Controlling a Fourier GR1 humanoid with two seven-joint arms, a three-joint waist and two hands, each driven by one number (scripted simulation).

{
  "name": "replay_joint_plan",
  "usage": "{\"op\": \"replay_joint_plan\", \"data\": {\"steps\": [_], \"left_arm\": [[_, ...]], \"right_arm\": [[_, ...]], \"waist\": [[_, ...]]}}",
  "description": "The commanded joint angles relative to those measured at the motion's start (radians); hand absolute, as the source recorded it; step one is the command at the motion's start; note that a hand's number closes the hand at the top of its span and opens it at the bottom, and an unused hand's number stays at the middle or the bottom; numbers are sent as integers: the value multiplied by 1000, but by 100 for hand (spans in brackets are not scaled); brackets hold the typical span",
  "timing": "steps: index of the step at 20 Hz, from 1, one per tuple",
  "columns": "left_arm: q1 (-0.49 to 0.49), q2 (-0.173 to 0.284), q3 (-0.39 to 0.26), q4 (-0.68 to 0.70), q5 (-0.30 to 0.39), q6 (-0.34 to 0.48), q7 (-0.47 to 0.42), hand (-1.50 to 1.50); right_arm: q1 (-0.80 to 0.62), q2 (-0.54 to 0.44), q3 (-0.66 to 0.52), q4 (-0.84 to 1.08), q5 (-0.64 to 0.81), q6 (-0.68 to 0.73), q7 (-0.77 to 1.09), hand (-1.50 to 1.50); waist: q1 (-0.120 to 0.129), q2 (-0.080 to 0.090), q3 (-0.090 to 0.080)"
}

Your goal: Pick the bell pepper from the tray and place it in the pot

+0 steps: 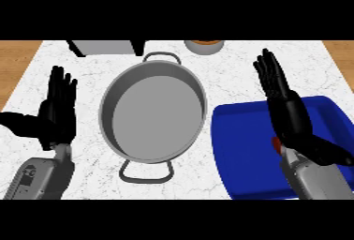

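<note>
Two robot hands, both released, fingers straight. Right robot hand [287, 110] at frame right, over blue tray [242, 154]; bell pepper [276, 143], red sliver, peeks from under its wrist, long axis hidden. Pot [153, 115] lies left, centre frame. Left robot hand [56, 105] hovers far left above tabletop [228, 75], farther from pepper.

My work surface is a white marbled counter [83, 159] with thin grey veins. Wood [14, 70] shows along its left and right edges. At the far edge sit a grey box [104, 47] and a round jar [204, 46].
</note>
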Motion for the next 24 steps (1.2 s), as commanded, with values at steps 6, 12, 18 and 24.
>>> {"op": "replay_joint_plan", "data": {"steps": [6, 12, 18, 24], "left_arm": [[92, 21, -220, -8, 50, -275, 153, 0], [81, 16, -270, -32, 91, -351, 217, 0], [126, 65, -240, -91, 105, -376, 274, 0], [187, 41, -247, -124, 97, -380, 251, 0]], "right_arm": [[145, -283, -242, 265, 57, 5, 0, -150], [205, -382, -167, 547, 381, -224, 266, -150], [143, -446, -19, 377, 529, -76, 552, -150], [191, -563, -45, -38, 457, 147, 899, -150]], "waist": [[-29, 15, -15], [26, 13, -18], [14, -4, -20], [-9, -10, -21]]}}
